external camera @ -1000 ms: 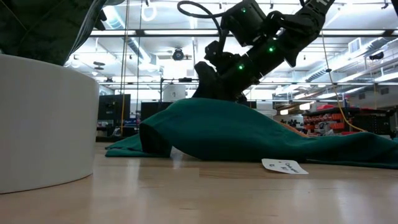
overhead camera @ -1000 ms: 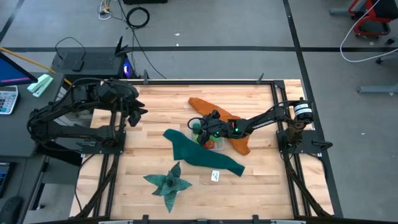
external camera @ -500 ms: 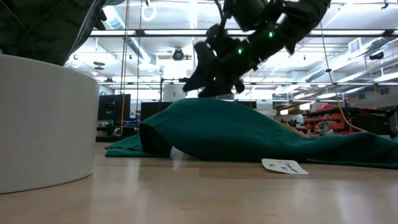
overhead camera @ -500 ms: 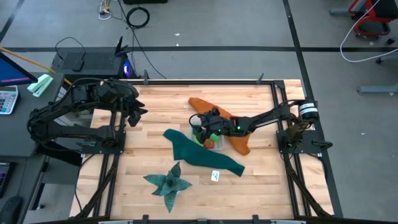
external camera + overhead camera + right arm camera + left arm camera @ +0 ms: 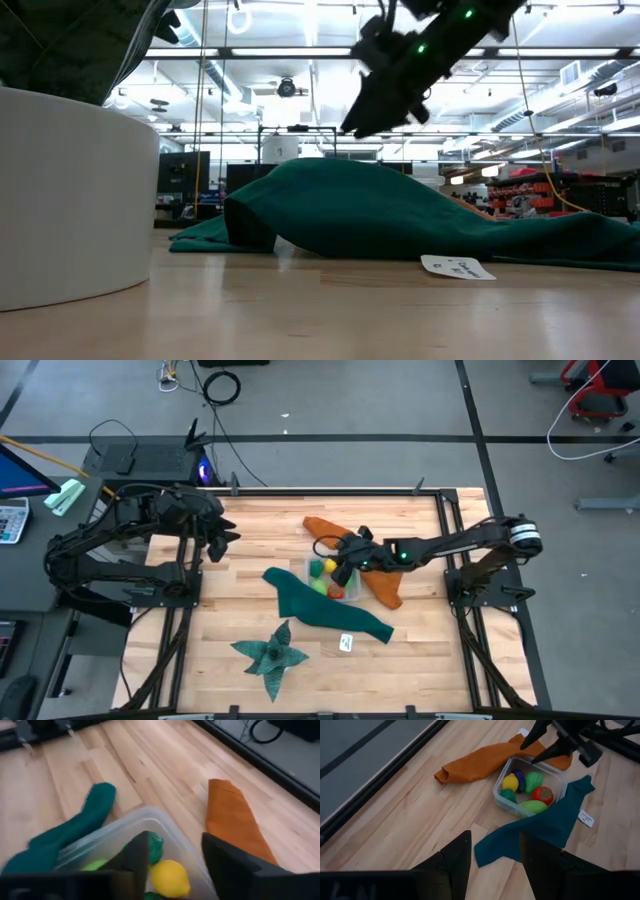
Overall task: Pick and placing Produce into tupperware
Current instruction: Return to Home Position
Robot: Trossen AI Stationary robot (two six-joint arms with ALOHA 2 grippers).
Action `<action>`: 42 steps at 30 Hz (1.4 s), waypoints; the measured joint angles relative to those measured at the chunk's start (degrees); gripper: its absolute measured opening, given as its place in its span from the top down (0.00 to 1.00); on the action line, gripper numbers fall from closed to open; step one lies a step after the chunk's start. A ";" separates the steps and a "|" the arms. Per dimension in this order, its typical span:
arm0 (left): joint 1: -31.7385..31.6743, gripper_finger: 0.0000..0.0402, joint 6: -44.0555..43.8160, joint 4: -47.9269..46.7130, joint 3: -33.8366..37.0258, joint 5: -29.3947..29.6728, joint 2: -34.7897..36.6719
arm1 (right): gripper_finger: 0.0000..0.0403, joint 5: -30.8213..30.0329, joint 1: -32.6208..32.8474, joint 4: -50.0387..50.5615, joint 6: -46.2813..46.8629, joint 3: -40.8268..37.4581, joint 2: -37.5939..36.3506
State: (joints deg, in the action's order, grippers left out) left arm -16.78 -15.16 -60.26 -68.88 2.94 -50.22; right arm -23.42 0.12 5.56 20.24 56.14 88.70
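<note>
The clear tupperware [image 5: 312, 565] [image 5: 503, 779] stands on the table between the orange cloth [image 5: 378, 575] and the teal cloth [image 5: 322, 607]. Inside lie produce pieces: a yellow one [image 5: 510, 782], a purple one [image 5: 520, 776], a green one [image 5: 534, 780], a red one [image 5: 542, 795], a light green one [image 5: 532, 807] and a dark green one [image 5: 508, 796]. My right gripper [image 5: 342, 568] [image 5: 175, 865] hovers open and empty above the box's far-right side. My left gripper [image 5: 222, 540] [image 5: 492, 855] waits open by the table's left edge.
A dark green star-shaped leafy piece [image 5: 271, 653] lies near the near edge, and a small white card [image 5: 346, 643] [image 5: 458, 267] lies beside the teal cloth [image 5: 380, 210]. A white round thing [image 5: 70, 190] stands close to the low camera. Bare wood shows at the far left and near right.
My right gripper has risen from low over the tupperware and drawn back a little toward the table's right edge, so it now hangs well above the teal cloth in the low view. The produce in the box, hidden under the gripper before, now shows.
</note>
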 joint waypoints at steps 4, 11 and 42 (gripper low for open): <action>0.00 0.57 0.08 1.22 0.00 0.00 -0.01 | 0.84 3.48 0.00 3.41 1.19 -0.02 -4.14; 0.00 0.57 0.87 4.72 0.00 0.00 -0.02 | 0.96 7.52 0.02 6.89 3.99 -4.50 -12.87; 0.58 0.57 1.11 11.29 -0.02 -0.01 -7.32 | 1.00 29.27 0.02 -13.19 9.34 -41.48 -75.08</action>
State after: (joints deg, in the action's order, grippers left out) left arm -16.19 -14.05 -48.97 -68.90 2.93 -57.53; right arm 5.85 0.14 -7.63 29.59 14.66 13.62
